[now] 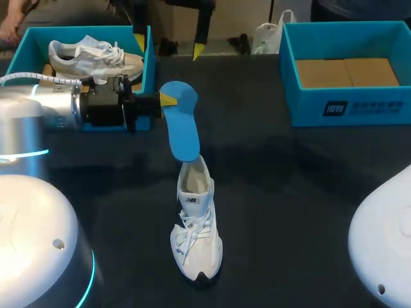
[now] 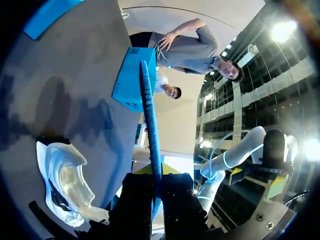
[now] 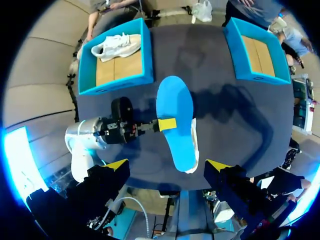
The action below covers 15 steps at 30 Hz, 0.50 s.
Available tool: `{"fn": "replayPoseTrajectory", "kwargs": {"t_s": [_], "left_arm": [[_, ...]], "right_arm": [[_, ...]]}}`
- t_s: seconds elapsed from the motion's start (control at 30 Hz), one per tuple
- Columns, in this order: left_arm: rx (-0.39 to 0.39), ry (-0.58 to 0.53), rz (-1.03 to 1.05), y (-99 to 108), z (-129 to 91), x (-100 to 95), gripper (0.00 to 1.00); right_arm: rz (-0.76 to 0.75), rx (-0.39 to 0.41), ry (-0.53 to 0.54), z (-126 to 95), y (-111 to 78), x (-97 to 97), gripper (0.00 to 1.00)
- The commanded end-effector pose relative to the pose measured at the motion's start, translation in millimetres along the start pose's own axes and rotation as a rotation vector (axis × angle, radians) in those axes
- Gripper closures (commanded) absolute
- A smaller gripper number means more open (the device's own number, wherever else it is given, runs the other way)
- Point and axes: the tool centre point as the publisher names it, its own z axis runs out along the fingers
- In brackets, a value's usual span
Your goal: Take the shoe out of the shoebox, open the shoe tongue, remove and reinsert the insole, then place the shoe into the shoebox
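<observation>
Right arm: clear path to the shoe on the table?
Likely not from above: the insole, held in the left end effector, covers most of the shoe below the open right end effector. A side approach looks open.

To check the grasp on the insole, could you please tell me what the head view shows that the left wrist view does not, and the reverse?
Only the head view: a second white shoe in the left shoebox, and the insole seen by its broad blue face. Only the left wrist view: the insole edge-on, pinched between the left fingers. Both: the insole, the white shoe on the table, and the right shoebox.
</observation>
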Motion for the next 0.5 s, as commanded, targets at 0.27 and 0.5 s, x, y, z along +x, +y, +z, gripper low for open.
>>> {"fn": "replayPoseTrajectory", "kwargs": {"t_s": [0.27, 0.5], "left_arm": [[0.002, -0.003, 0.0, 1.3, -0.7, 0.7, 1.0], [0.002, -0.003, 0.0, 1.3, -0.7, 0.7, 1.0]], "right_arm": [[-0.051, -0.047, 0.119, -1.9, -5.7, -9.1, 0.0], [-0.056, -0.05, 0.308, 3.2, -5.6, -31.1, 0.0]]}}
